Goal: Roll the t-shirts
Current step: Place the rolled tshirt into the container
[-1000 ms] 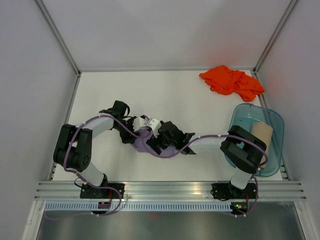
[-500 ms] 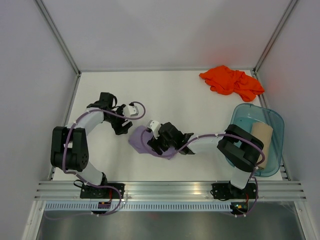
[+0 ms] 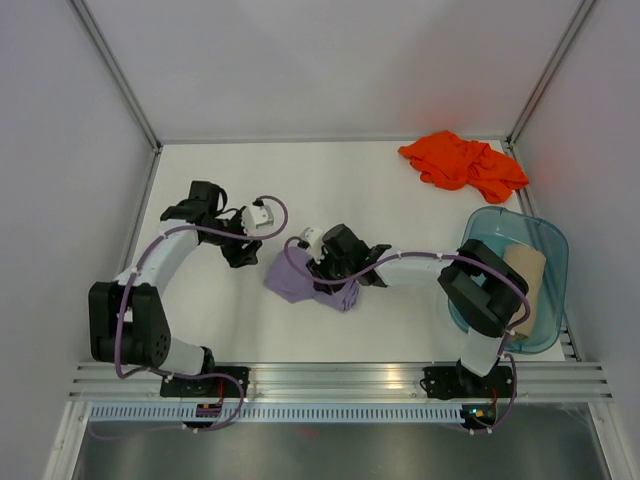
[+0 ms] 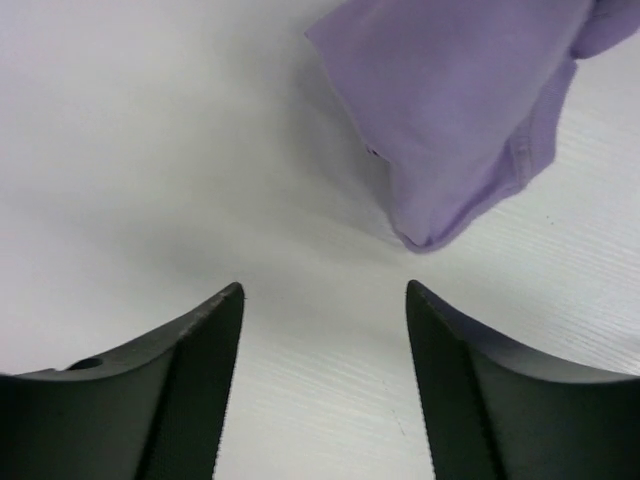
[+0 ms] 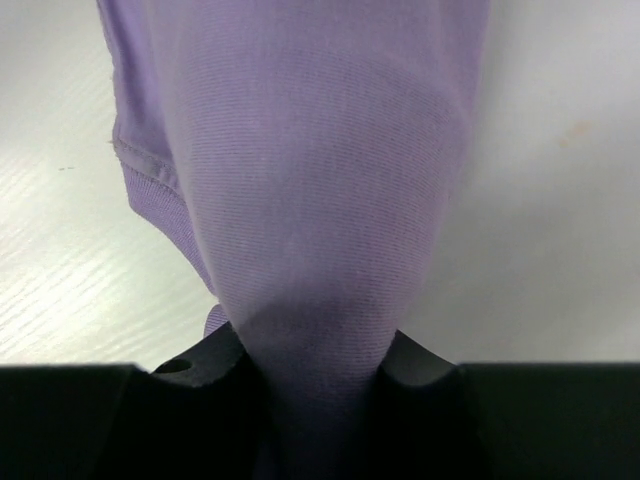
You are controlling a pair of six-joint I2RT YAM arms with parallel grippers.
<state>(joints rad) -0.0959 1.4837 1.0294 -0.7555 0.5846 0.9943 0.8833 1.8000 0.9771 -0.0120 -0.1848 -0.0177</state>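
The right gripper (image 5: 316, 345) clenches the bunched lavender t-shirt (image 3: 298, 280) near the tabletop's middle. The left gripper (image 4: 322, 300) stands released near it, fingers apart. The orange t-shirt (image 3: 462, 163) lies crumpled in the far right corner.

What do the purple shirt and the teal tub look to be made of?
Purple t-shirt: soft matte knit cloth, by its fine ribbing, stitched hem and bunching in the right gripper. Teal tub: probably plastic, translucent with a rigid, smooth rim.
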